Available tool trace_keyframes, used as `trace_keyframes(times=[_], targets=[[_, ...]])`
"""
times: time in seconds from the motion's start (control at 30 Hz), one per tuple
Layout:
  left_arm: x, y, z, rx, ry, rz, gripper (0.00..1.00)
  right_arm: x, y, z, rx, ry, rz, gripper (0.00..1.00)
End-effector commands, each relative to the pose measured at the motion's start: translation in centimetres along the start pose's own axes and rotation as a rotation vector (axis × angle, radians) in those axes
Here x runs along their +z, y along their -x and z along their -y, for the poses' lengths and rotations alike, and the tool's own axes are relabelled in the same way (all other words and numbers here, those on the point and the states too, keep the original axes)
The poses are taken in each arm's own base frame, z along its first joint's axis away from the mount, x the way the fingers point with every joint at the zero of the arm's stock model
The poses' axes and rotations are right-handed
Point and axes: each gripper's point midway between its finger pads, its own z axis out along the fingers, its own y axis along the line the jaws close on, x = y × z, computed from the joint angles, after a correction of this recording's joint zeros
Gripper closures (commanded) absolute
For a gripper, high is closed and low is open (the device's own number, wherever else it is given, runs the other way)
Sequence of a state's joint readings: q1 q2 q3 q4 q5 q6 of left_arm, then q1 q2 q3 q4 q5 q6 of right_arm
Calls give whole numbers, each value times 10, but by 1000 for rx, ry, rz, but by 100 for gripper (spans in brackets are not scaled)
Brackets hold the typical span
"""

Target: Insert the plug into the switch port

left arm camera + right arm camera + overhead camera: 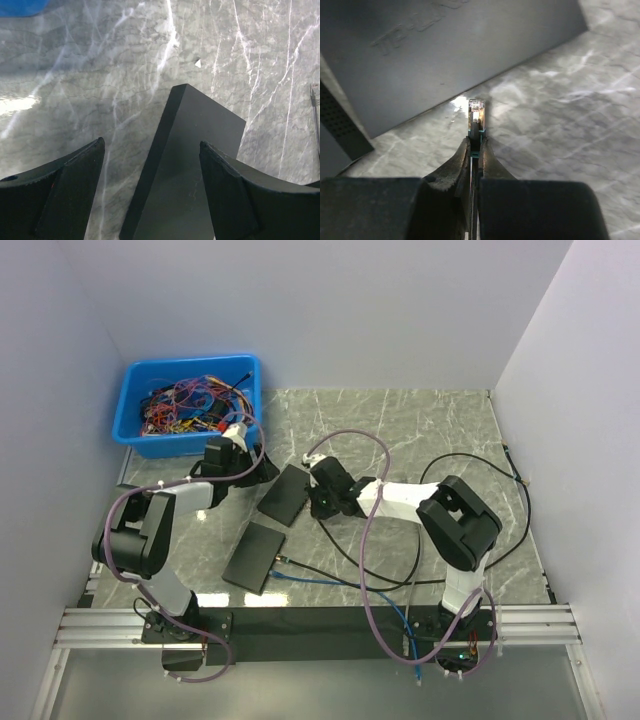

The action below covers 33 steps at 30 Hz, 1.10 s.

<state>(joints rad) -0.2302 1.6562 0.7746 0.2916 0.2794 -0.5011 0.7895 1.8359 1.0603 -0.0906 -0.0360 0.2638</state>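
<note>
A flat black switch (283, 494) lies mid-table. Its corner (195, 150) shows between the fingers of my left gripper (264, 468), which is open (152, 145) above the switch, with its right finger over the top and a gap only on the left. My right gripper (318, 504) is just right of the switch and shut (476, 142) on a clear plug (476, 111) with a teal boot on a black cable. The plug tip points at the switch's side wall (445, 55) and stops a short way off it, just above the marble. No port shows on that face.
A second black switch (255, 555) lies nearer, with a blue cable (310, 580) at its right end; its vented edge (340, 125) shows on the left. A blue bin (190, 405) of cables stands back left. Black cable loops (500, 510) lie on the right. White walls enclose the table.
</note>
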Motion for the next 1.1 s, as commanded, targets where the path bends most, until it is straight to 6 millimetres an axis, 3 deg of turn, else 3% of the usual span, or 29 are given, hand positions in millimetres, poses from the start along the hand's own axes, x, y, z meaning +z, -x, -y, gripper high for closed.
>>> trace_keyframes(times=[0.0, 0.4, 0.67, 0.83, 1.07], targets=[[4, 10, 14, 12, -24, 43, 18, -2, 20, -20, -31, 47, 46, 100], [18, -13, 15, -9, 0, 5, 19, 2, 20, -34, -66, 91, 48, 100], [38, -50, 29, -26, -48, -47, 22, 0, 20, -44, -113, 89, 61, 100], [32, -56, 38, -18, -49, -17, 24, -6, 24, -49, -136, 99, 94, 100], [15, -67, 33, -33, -49, 60, 26, -6, 22, -44, -130, 63, 87, 100]])
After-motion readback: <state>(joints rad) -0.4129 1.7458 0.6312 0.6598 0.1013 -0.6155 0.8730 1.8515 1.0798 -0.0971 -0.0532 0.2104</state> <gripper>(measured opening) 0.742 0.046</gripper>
